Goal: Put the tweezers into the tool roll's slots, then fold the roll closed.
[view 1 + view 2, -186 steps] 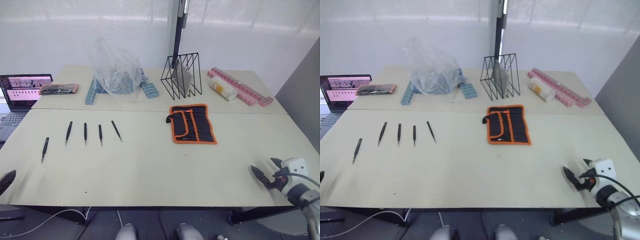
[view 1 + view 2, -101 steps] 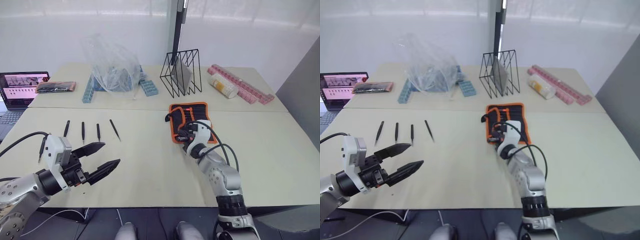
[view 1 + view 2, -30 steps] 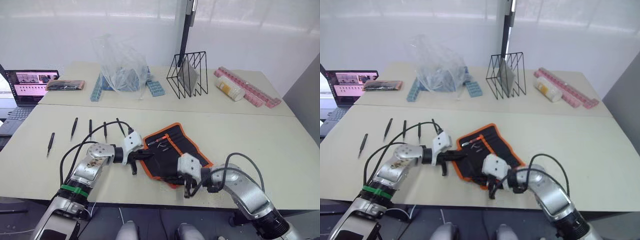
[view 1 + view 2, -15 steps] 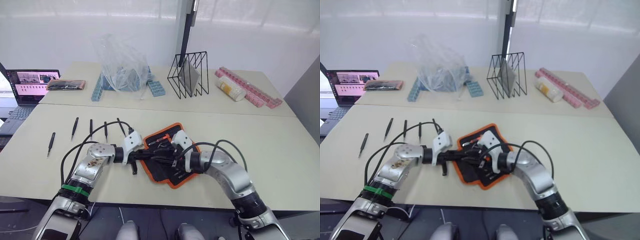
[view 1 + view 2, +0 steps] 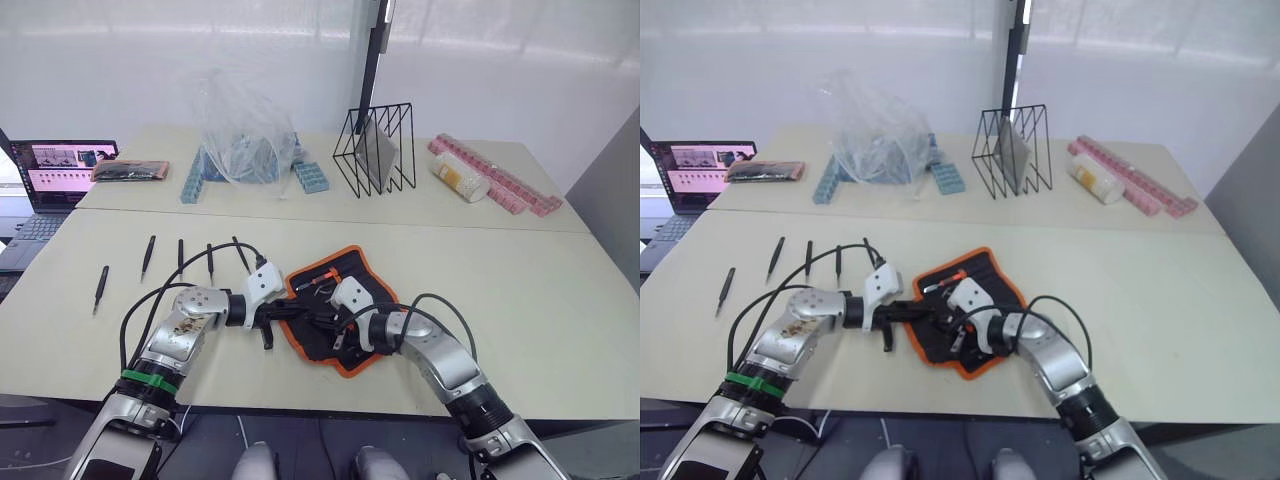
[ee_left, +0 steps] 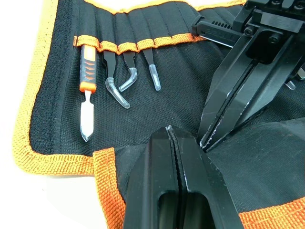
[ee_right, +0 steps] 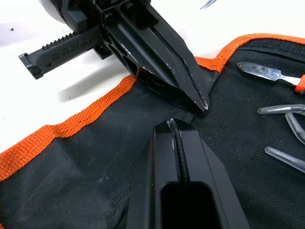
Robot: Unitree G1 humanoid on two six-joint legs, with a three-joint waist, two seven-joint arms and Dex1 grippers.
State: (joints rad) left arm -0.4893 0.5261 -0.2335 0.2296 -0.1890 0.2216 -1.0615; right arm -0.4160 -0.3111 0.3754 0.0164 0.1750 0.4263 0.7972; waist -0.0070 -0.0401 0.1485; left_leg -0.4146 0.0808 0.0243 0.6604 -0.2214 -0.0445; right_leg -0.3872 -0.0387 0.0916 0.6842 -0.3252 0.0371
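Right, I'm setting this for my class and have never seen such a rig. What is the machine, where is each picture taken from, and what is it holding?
It is a humanoid robot with two arms, each ending in two black fingers. Two pictures come from cameras in its head, looking down over a table; the other two come from cameras on its wrists. The left gripper and right gripper are both pinched shut on the tool roll, a black fabric with orange trim, lying open. Five black tweezers lie in a row on the table, not yet in the slots. A laptop and a wire rack stand farther back.
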